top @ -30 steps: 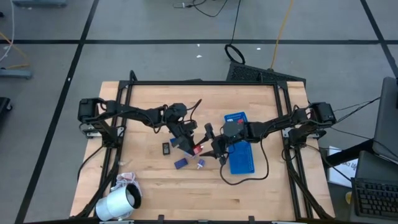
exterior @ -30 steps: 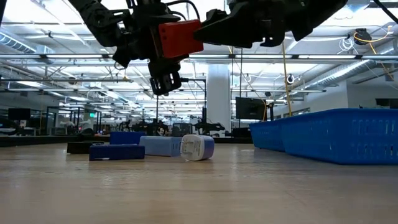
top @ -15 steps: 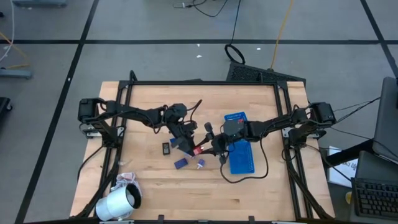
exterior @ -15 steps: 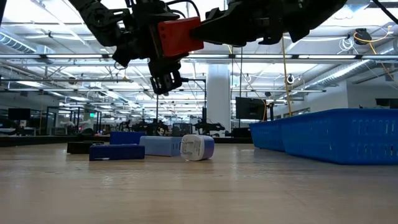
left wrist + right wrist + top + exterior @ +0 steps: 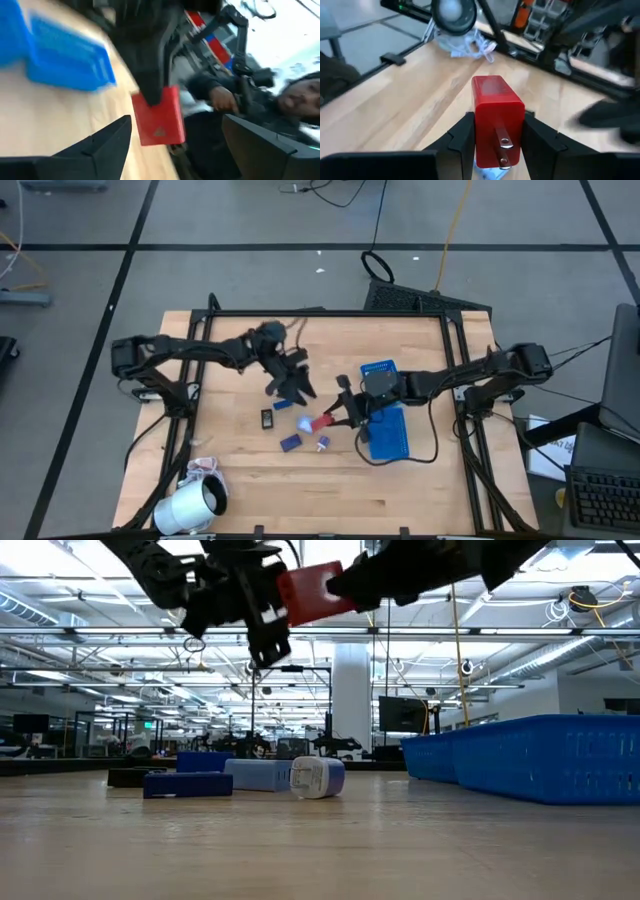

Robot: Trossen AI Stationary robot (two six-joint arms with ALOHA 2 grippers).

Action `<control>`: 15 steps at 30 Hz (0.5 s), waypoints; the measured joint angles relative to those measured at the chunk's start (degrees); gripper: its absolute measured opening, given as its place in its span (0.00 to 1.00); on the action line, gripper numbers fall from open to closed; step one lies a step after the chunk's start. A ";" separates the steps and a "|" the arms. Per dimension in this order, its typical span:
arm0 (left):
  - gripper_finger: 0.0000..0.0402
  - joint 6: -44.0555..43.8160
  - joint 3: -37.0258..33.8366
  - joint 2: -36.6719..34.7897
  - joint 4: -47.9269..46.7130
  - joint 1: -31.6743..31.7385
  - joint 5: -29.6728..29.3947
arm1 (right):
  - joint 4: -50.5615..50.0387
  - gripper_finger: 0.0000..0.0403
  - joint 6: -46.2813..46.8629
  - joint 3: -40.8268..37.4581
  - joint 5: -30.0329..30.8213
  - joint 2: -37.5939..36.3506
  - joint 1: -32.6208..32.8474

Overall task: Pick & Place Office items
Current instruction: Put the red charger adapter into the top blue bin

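A red block with two metal prongs (image 5: 495, 112) is lifted above the table in my right gripper (image 5: 496, 131), left of the blue tray (image 5: 388, 430). My left gripper (image 5: 292, 387) hangs open above the table, on the far-left side of the block, and touches nothing. Its wrist view shows the red block (image 5: 159, 120) ahead of its spread fingers. On the table below lie a black piece (image 5: 267, 418), a light blue piece (image 5: 281, 406), a dark blue block (image 5: 290, 442) and a white-and-blue piece (image 5: 322, 444). My right gripper pinches the red block by its two opposite side faces (image 5: 479, 131), one finger (image 5: 462, 137) on each side. It comes at the block roughly level from the table's right. The block is lifted clear (image 5: 315, 592), slightly tilted, its pronged face (image 5: 501, 142) showing between the fingers.
The long blue tray (image 5: 540, 755) lies right of the pieces. A big white roll (image 5: 190, 505) with crumpled wrap sits at the table's near-left corner. A black frame (image 5: 330, 313) borders the far and side edges. A person shows beyond the table in the left wrist view.
My left gripper has drawn back from the red block toward the table's far-left and risen a little. The red block has passed to my right gripper, tipped slightly and a bit higher. The pieces on the table have not moved.
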 joint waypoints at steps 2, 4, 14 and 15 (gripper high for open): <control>0.80 3.69 0.02 -3.66 -3.11 0.82 -2.47 | -3.03 0.29 1.75 0.00 0.15 -0.97 0.10; 0.81 7.84 -0.01 -8.24 -7.73 1.36 -5.52 | -5.31 0.29 3.20 -0.11 0.22 -1.80 0.08; 0.78 23.23 -4.28 -33.94 -29.33 0.24 -41.80 | -11.23 0.29 5.50 -0.09 0.63 -9.62 0.02; 0.77 22.98 -5.96 -36.59 -27.35 -0.16 -43.82 | -11.22 0.29 5.50 -0.09 0.63 -10.48 0.02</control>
